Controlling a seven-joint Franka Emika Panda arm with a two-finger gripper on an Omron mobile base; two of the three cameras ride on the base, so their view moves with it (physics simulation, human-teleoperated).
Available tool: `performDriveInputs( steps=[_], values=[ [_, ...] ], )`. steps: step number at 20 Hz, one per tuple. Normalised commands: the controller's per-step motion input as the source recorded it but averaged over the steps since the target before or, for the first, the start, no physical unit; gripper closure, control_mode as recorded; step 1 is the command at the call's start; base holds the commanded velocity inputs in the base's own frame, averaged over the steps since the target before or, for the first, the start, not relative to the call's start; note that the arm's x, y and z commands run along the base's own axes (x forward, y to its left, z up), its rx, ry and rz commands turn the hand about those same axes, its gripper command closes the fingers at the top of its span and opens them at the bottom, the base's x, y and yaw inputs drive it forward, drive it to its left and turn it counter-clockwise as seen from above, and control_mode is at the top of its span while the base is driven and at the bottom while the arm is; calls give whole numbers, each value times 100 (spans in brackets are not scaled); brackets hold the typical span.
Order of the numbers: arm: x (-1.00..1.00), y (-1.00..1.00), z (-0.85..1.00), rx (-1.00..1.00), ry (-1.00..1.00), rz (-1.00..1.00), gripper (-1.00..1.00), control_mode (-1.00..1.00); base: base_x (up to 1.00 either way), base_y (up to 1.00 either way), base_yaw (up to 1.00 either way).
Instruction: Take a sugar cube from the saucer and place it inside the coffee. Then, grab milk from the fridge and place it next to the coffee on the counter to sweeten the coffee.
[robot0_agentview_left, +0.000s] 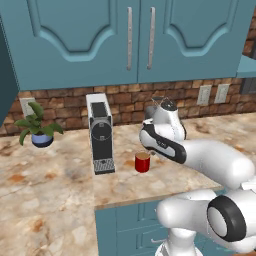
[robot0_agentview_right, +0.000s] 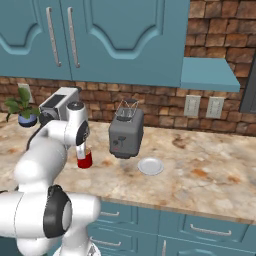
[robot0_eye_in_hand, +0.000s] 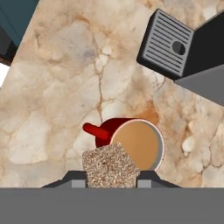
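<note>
My gripper (robot0_eye_in_hand: 111, 179) is shut on a brown speckled sugar cube (robot0_eye_in_hand: 111, 164), held just above the near rim of the coffee (robot0_eye_in_hand: 139, 144), a red cup with a handle and tan liquid. The cup (robot0_agentview_left: 142, 162) stands on the marbled counter (robot0_agentview_left: 50, 185) just right of the coffee machine. In the right base view the gripper (robot0_agentview_right: 81, 150) hangs directly over the cup (robot0_agentview_right: 84, 160). The white saucer (robot0_agentview_right: 150, 166) lies to the cup's right, in front of the toaster. The milk and the fridge are out of view.
A tall black-and-white coffee machine (robot0_agentview_left: 101, 134) with its drip tray (robot0_eye_in_hand: 166, 43) stands close beside the cup. A grey toaster (robot0_agentview_right: 126, 132) sits by the brick wall. A potted plant (robot0_agentview_left: 37, 127) is at the far left. Teal cabinets hang overhead.
</note>
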Motion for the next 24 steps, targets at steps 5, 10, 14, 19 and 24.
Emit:
performDriveInputs(
  steps=[5, 10, 14, 19, 24],
  values=[
    [16, 8, -24, -1, 0, 0, 100, -100, 0, 0, 0],
    [23, 7, -2, 0, 0, 0, -100, -100, 0, 0, 0],
    [24, 1, 0, 0, 0, -2, -100, -100, 0, 0, 0],
    [3, 0, 1, 0, 0, -1, -100, -100, 0, 0, 0],
    [-52, -3, 21, 0, -12, -4, -100, -100, 0, 0, 0]
  ],
)
